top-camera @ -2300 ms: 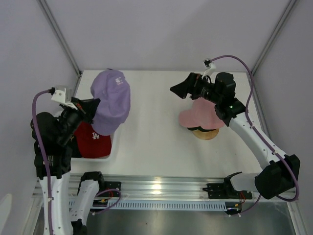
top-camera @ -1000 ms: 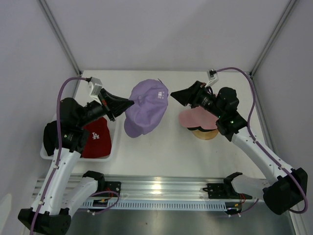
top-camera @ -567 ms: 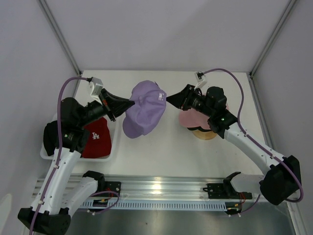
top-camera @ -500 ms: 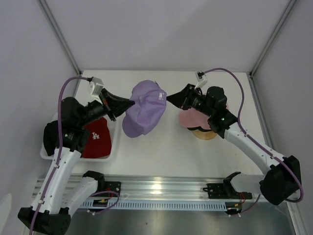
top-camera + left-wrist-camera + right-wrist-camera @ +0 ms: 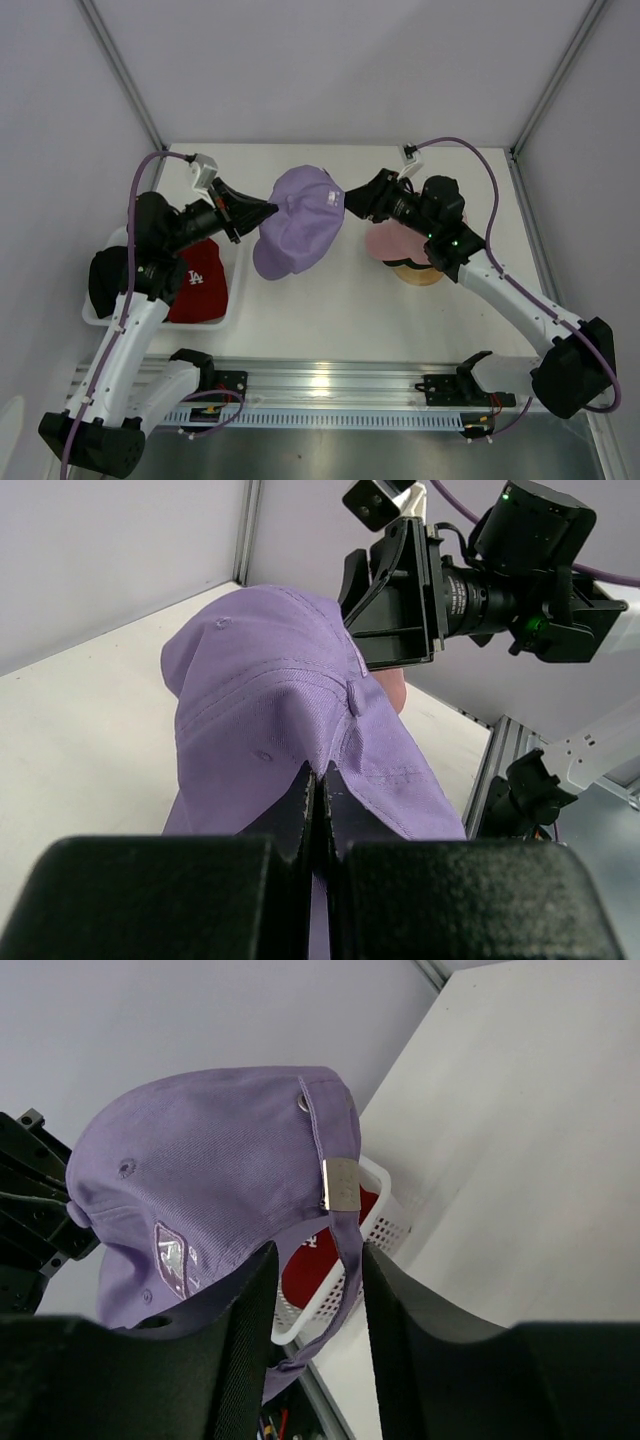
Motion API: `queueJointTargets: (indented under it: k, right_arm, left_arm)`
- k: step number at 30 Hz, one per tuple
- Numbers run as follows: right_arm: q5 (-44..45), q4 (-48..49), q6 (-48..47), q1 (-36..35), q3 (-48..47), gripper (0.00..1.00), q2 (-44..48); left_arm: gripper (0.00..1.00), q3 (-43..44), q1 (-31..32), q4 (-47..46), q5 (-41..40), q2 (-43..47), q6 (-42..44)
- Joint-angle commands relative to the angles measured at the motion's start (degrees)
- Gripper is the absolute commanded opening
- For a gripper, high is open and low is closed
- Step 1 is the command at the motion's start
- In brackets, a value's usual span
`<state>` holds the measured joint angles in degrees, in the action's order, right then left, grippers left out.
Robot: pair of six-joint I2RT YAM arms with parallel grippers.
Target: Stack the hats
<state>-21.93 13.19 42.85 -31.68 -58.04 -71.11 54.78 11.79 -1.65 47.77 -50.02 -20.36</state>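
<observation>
Mesh basket (image 5: 233,298), wooden stand (image 5: 422,275), table (image 5: 330,310)

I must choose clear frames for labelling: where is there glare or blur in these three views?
Top external view: even light, one glare spot on the metal rail. Left wrist view: the lavender cap is sharp, the left tool near the lens is dark and blurred. Right wrist view: the right tool is dark and soft; the cap's buckle shines slightly.

The left arm (image 5: 125,330) and right arm (image 5: 510,295) have long white tubes and chunky black joints. A purple cable (image 5: 138,200) loops over each, ending at a small white box (image 5: 203,163). The left hand (image 5: 272,208) and right hand (image 5: 345,203) are black and pointy. A tiny green light (image 5: 450,240) glows on the right arm.
</observation>
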Motion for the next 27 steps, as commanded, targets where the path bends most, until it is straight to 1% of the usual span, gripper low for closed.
queueJointTargets:
  k: [1,3,5,6,7,9,10,12,13,15,16,17,18,19,20,21,22,23,24,25,27]
  right_arm:
    - [-1.1,1.8,-0.7,-1.2,-3.0,0.42,-1.8]
    - [-0.3,-2.2,-2.9,-1.9,-4.5,0.39,-2.9]
    - [1.7,-6.0,-4.6,-2.9,-5.3,0.39,-3.0]
    - [2.2,-6.9,-5.6,-3.1,-5.5,0.39,-2.8]
    - [2.9,-7.3,-5.8,-3.2,-5.3,0.36,-2.6]
    - [3.9,-9.0,-6.6,-3.3,-5.2,0.28,-2.2]
    - [5.6,-9.8,-7.7,-3.3,-5.6,0.17,-1.8]
    - [7.6,-13.2,-9.3,-3.4,-6.5,0.04,-1.3]
    - [10.0,-15.8,-11.0,-3.3,-7.9,0.0,-0.5]
    - [12.7,-21.3,-13.5,-3.2,-10.0,0.0,0.3]
    - [16.5,-23.2,-14.6,-3.2,-11.0,0.0,0.9]
    - [18.4,-27.5,-16.6,-2.9,-13.2,0.0,2.0]
    - [21.4,-29.6,-17.5,-2.4,-14.3,0.0,2.7]
    - [21.9,-33.7,-18.1,-1.8,-15.3,0.0,3.3]
    - [21.9,-35.7,-18.6,0.5,-16.9,0.0,4.7]
    - [21.9,-37.8,-18.5,2.1,-17.6,0.0,5.4]
    - [23.4,-41.3,-18.3,3.7,-18.0,0.0,6.2]
    - [23.3,-42.7,-18.1,5.3,-18.1,0.0,7.9]
    - [23.2,-44.0,-17.9,8.6,-17.9,0.0,8.9]
    - [22.9,-45.1,-17.8,10.3,-17.7,0.0,9.8]
    - [22.9,-49.2,-18.1,13.4,-17.5,0.0,12.1]
  left_arm:
    - [0.01,0.4,0.5,-3.9,-0.5,0.4,0.6]
    - [0.01,0.5,0.5,-4.2,-0.7,0.4,0.6]
    - [0.01,0.6,0.5,-4.3,-1.2,0.2,0.5]
    - [0.01,0.4,0.5,-4.8,-1.4,0.1,0.5]
    - [0.01,0.3,0.5,-5.0,-1.4,-0.1,0.2]
    - [0.01,0.2,0.5,-6.1,-1.5,-0.6,-0.1]
    - [0.01,0.3,0.5,-6.4,-1.7,-0.8,-0.5]
    - [0.01,0.6,0.5,-6.9,-2.2,-1.9,-0.6]
    - [0.01,1.2,0.5,-6.8,-3.0,-2.4,-0.4]
    - [0.01,2.5,0.5,-5.7,-4.2,-3.8,0.4]
    - [0.01,3.7,0.6,-4.1,-4.7,-5.7,1.9]
    - [0.01,4.6,0.8,-3.0,-6.2,-6.8,2.7]
    - [0.01,6.4,1.0,-1.7,-7.3,-8.2,4.7]
    - [0.01,8.6,2.3,1.2,-8.6,-10.8,6.2]
    - [0.01,9.5,3.4,3.8,-12.0,-11.9,7.7]
    - [0.01,11.4,4.7,5.3,-13.9,-13.2,11.2]
    - [0.01,13.1,7.8,6.3,-15.8,-15.7,12.8]
    - [0.01,13.8,9.4,6.7,-17.4,-16.9,13.9]
    - [0.01,14.5,10.7,6.1,-18.7,-18.3,15.3]
    - [0.01,16.3,12.8,5.3,-18.8,-19.7,15.8]
    - [0.01,18.8,14.5,3.2,-19.1,-24.6,17.3]
